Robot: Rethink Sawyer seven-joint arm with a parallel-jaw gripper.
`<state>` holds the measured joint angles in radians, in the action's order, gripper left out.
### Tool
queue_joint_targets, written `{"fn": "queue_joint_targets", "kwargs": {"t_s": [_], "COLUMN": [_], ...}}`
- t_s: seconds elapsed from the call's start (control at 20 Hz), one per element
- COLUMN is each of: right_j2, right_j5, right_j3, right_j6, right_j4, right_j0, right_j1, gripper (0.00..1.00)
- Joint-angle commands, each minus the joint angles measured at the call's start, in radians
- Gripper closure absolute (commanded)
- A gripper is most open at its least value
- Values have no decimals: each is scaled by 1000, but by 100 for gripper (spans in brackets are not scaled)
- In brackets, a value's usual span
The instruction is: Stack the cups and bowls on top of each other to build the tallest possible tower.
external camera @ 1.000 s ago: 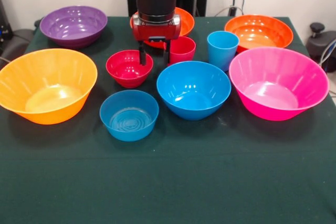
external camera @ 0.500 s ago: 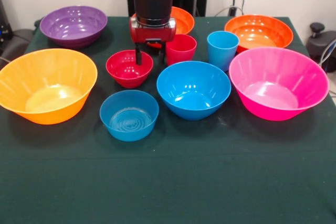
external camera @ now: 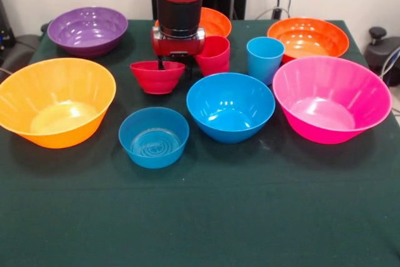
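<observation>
My gripper (external camera: 175, 64) is open at the far rim of the small red bowl (external camera: 156, 78), which rests on the cloth. The red cup (external camera: 214, 54) stands just right of the gripper, almost touching it, and leans slightly. The light blue cup (external camera: 264, 59) stands upright further right. In front lie the small blue bowl (external camera: 154, 136) and the mid-sized blue bowl (external camera: 230, 105). The purple bowl (external camera: 87, 29) sits at the far left. One orange bowl (external camera: 215, 22) is partly hidden behind the arm.
A large yellow-orange bowl (external camera: 55, 101) fills the left side and a large pink bowl (external camera: 331, 98) the right. Another orange bowl (external camera: 308, 35) sits at the far right. The dark green table cloth (external camera: 200, 217) stretches to the near edge.
The gripper moved slightly left, came down at the small red bowl's rim and stayed open. The red cup shifted and now leans a little.
</observation>
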<state>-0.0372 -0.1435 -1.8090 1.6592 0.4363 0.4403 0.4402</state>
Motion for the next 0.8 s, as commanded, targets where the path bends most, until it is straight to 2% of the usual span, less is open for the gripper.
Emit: {"fn": "queue_joint_targets", "kwargs": {"t_s": [0.05, 0.4, 0.8], "right_j2": [-44, -91, -104], "right_j5": [44, 8, -50], "right_j3": [79, 64, 66], "right_j6": [92, 72, 72], "right_j4": [27, 11, -18], "right_j0": [-44, -13, -29], "right_j1": [-91, -77, -53], "gripper": [0, 0, 0]}}
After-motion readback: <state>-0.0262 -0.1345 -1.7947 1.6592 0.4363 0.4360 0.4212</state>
